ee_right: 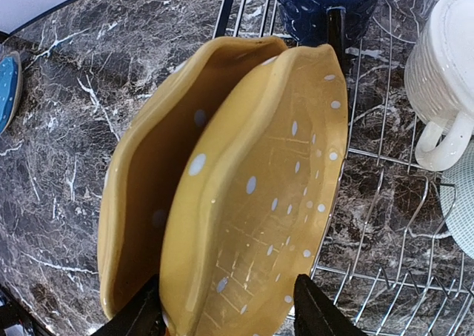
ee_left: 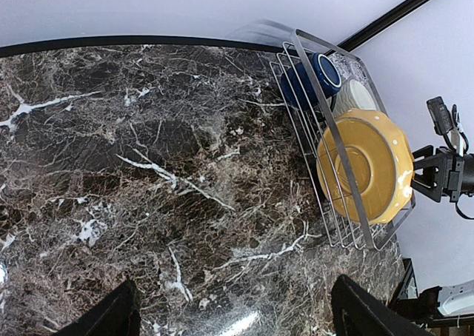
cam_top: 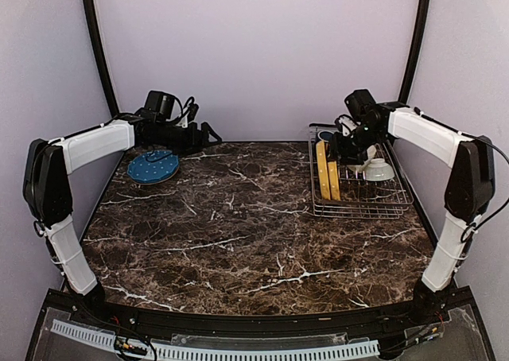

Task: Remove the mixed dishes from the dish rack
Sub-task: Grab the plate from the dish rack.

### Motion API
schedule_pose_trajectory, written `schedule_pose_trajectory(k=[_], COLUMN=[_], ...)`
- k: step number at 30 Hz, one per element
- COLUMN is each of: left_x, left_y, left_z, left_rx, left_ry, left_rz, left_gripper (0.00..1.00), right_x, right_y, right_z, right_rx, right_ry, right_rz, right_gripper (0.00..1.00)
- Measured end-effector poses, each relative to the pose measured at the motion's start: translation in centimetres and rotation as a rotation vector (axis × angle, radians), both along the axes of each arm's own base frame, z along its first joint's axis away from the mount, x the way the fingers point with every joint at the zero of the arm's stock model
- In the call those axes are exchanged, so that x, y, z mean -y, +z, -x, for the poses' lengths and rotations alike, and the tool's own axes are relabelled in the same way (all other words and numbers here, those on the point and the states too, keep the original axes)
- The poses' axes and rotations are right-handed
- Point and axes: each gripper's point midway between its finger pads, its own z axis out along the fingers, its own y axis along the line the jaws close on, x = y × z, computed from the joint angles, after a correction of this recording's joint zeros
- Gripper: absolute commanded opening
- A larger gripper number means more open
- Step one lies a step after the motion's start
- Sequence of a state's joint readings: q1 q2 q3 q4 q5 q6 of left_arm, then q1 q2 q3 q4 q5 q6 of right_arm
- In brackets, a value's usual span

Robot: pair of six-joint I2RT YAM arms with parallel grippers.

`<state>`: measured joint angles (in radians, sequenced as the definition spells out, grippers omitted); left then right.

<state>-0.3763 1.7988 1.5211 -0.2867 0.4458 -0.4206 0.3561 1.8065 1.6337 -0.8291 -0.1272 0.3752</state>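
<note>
top view: the dish rack (cam_top: 362,215) sits at the table's right rear with the yellow plates (cam_top: 327,170) upright inside, and the right gripper (cam_top: 334,156) is down at them. a blue dotted plate (cam_top: 153,167) lies far left, near the left gripper (cam_top: 211,134).

left wrist: the fingers (ee_left: 111,314) are spread wide over bare marble, holding nothing.

right wrist: the fingers (ee_right: 318,314) flank one plate's rim, not yet pinching it. the navy mug (ee_right: 326,7) and cream mug (ee_right: 444,62) stand behind.

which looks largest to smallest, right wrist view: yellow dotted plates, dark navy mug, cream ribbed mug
1. yellow dotted plates, nearest camera
2. cream ribbed mug, dark navy mug: both cropped, can't rank
</note>
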Motion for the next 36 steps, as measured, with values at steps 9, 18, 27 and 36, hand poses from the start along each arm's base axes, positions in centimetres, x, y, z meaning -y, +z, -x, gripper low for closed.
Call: schedule_pose_trajectory(k=[9, 18, 27, 36], left_x=[-0.1, 0.1, 0.1, 0.1], left_y=[-0.1, -0.6, -0.6, -0.6], left_z=[0.0, 0.0, 0.0, 0.0], left_rx=[0.006, -0.003, -0.002, -0.003], left_ry=[-0.004, -0.007, -0.008, -0.008], left_rz=[-0.010, -0.017, -0.018, -0.019], left_gripper=[0.88, 0.88, 0.88, 0.88], right_x=[0.7, 4.5, 4.0, 3.1], right_y=[0.0, -0.9, -1.4, -2.5], right_z=[-0.2, 0.2, 0.1, -0.2], right_rx=[0.016, -0.007, -0.023, -0.049], right_ry=[-0.024, -0.106, -0.092, -0.074], right_rz=[0.049, 0.115, 0.083, 0.054], right_gripper=[0.54, 0.49, 0.52, 0.33])
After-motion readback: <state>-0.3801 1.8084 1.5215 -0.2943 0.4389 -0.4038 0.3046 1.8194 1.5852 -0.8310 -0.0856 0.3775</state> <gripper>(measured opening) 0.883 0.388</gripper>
